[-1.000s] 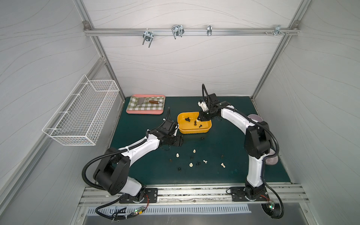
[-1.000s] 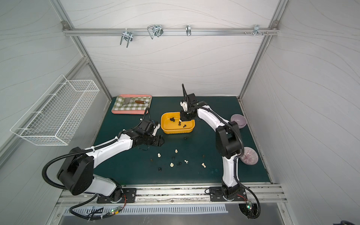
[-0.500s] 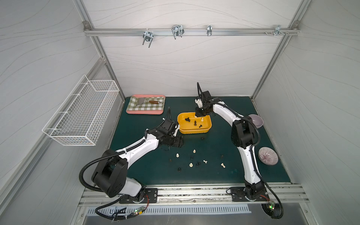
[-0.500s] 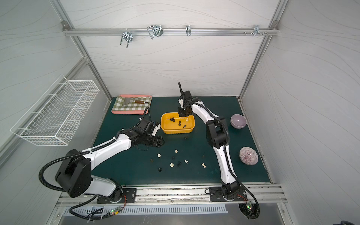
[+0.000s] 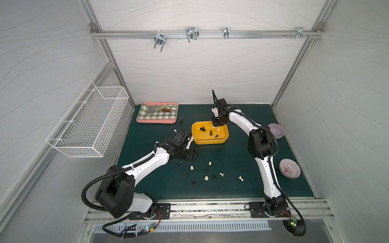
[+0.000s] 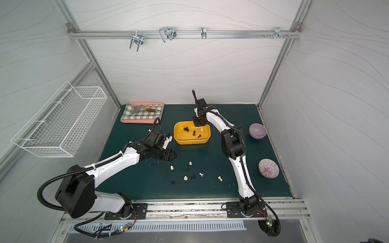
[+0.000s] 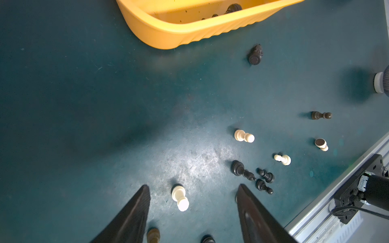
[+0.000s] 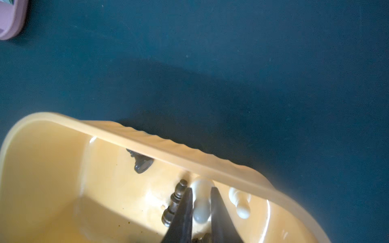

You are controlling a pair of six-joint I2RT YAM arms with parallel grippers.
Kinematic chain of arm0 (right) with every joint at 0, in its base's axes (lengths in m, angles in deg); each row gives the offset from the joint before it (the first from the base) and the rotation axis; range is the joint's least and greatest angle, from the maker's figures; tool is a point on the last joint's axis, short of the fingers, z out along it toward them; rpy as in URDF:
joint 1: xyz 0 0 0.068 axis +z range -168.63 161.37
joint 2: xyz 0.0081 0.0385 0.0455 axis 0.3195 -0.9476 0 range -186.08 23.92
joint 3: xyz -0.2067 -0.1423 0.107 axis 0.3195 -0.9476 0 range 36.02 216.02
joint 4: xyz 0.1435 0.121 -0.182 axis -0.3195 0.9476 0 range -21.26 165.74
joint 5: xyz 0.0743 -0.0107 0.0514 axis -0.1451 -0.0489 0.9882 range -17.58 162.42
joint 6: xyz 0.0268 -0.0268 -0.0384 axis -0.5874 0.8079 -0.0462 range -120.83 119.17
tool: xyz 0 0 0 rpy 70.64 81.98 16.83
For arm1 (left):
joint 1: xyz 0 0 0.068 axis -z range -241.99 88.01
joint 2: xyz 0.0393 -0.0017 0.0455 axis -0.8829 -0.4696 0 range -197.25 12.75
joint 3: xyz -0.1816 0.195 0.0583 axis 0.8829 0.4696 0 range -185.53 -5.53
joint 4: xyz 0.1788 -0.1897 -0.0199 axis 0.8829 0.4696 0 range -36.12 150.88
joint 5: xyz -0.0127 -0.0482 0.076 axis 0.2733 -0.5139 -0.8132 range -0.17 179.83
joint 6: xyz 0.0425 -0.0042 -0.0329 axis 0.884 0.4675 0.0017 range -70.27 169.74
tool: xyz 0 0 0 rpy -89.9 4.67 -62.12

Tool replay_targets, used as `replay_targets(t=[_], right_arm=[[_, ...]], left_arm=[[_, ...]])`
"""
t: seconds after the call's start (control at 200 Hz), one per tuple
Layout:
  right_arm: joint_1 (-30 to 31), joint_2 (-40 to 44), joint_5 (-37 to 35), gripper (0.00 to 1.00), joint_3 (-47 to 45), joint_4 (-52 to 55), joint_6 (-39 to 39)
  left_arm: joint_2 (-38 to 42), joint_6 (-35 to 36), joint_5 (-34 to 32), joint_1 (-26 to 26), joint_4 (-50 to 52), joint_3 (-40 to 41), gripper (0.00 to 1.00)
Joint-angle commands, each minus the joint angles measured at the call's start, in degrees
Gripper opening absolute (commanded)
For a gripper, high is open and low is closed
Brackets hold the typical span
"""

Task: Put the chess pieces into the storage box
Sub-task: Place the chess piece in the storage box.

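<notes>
The yellow-orange storage box (image 5: 210,141) sits mid-table and holds several black chess pieces (image 5: 211,132). My right gripper (image 5: 217,125) hangs over its far end. In the right wrist view its narrow jaws (image 8: 201,188) flank a white chess piece (image 8: 201,207), touching it on both sides just above the box floor. A second white piece (image 8: 240,202) and a dark brown one (image 8: 174,202) lie beside it. My left gripper (image 5: 194,156) is open and well above the mat. A white piece (image 7: 180,197) lies below its fingers (image 7: 134,214), untouched. Several loose pieces (image 5: 206,178) are scattered near the front.
A pink-rimmed checkered tray (image 5: 156,121) with a trowel lies at the back left. A white wire basket (image 5: 88,126) hangs on the left wall. Two purple bowls (image 5: 276,130) (image 5: 289,168) stand along the right edge. One black piece (image 5: 219,149) lies just in front of the box.
My right gripper has shifted slightly left and lower into the box's far end, its elbow swinging, and its jaws have eased a little apart. The left arm has barely moved.
</notes>
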Motion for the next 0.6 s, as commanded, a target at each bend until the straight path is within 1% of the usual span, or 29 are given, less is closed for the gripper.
replay_targets(t=[0.0,0.1,0.22,0.39,0.49,0.595], right_arm=[[-0.3,-1.1,0.2,0.23,2.7,2.5,0.5],[-0.3,-0.1,0.4,0.25,2.9,2.6,0.6],[-0.3,2.1,0.4,0.26,2.1,3.1,0.8],[-0.3,9.2,0.9,0.27,-2.0,1.8,0.9],[-0.1,14.9,1.7,0.27,-6.1,0.6,1.0],[0.1,22.2,2.4,0.28,-13.5,-1.5,1.1]], left_arm=[[1.1,-0.1,0.5,0.3,-1.6,0.1,0.67],[1.2,-0.2,0.7,0.3,-1.7,0.4,0.67],[1.8,-0.4,0.8,0.3,-1.8,1.0,0.67],[2.9,-0.2,0.3,0.3,-2.2,1.8,0.67],[3.4,0.4,0.5,0.6,-2.4,1.9,0.67],[3.5,0.4,0.1,1.2,-3.0,2.1,0.68]])
